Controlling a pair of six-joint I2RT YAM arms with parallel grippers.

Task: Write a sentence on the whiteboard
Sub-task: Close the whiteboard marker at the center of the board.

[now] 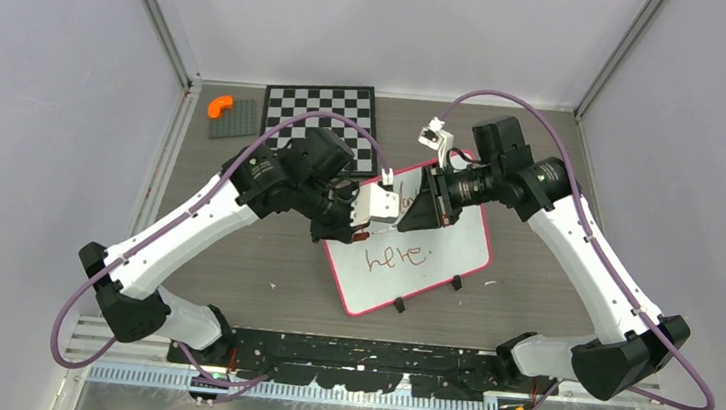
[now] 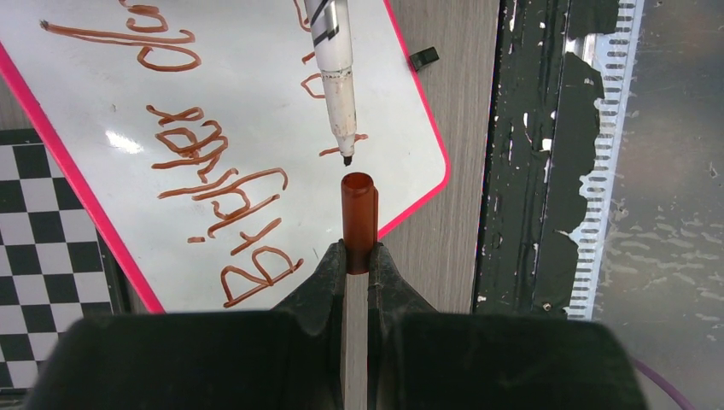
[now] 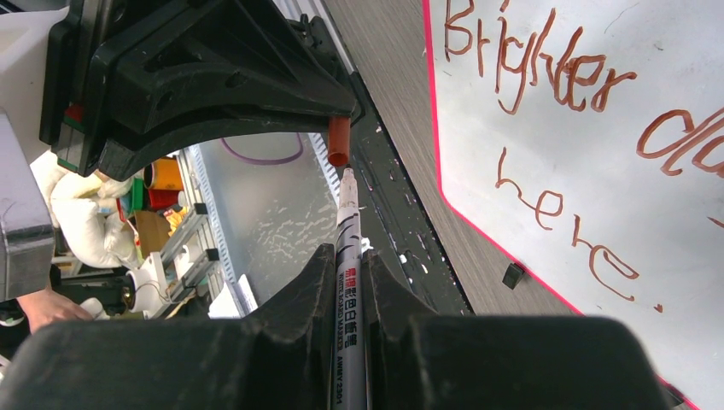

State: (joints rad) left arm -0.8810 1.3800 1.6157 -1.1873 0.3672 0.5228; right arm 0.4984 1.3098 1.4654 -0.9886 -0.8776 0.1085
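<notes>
Left gripper [image 2: 359, 256] pinches a reddish-brown cap [image 2: 359, 205], open end facing out. Right gripper [image 3: 348, 256] pinches the marker [image 3: 349, 218] by its barrel. The marker tip is lined up with the cap's mouth, just short of it, not touching. Both hang over the whiteboard [image 1: 461, 240], which stands tilted mid-table [image 1: 231, 278], skewed, near a checkered board [image 1: 320, 110]. The sentence [image 2: 213, 188] is on it: "Brighter" and "here" readable, the middle words cut off.

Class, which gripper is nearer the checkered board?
Left. The left gripper, gripping the cap, is close to the checkered board; the right gripper, gripping the marker, is farther right over the whiteboard.
</notes>
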